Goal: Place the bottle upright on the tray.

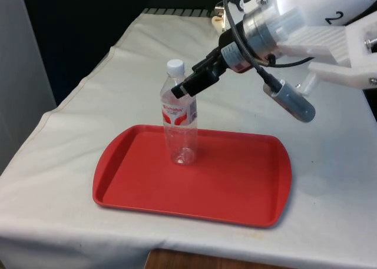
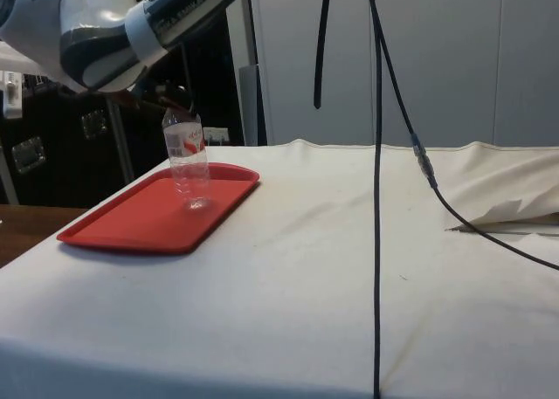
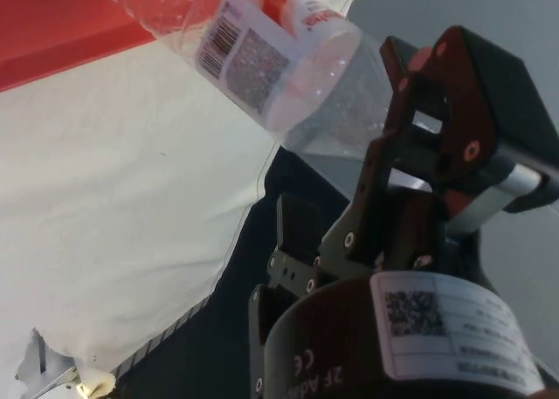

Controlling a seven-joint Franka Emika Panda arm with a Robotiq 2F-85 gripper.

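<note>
A lab setup: cloth-draped table (image 2: 349, 268), hanging black cables (image 2: 377, 154), dark equipment cabinets (image 2: 52, 154) behind.

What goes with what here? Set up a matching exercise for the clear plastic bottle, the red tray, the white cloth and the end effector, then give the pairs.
Things:
1. clear plastic bottle with a white cap
2. red plastic tray
3. white cloth
4. black end effector

Descriptions:
A. covers the table
B. stands upright on the tray
C. lies flat on the cloth
D. at the bottle's upper part

Pairs: 1-B, 2-C, 3-A, 4-D
</note>
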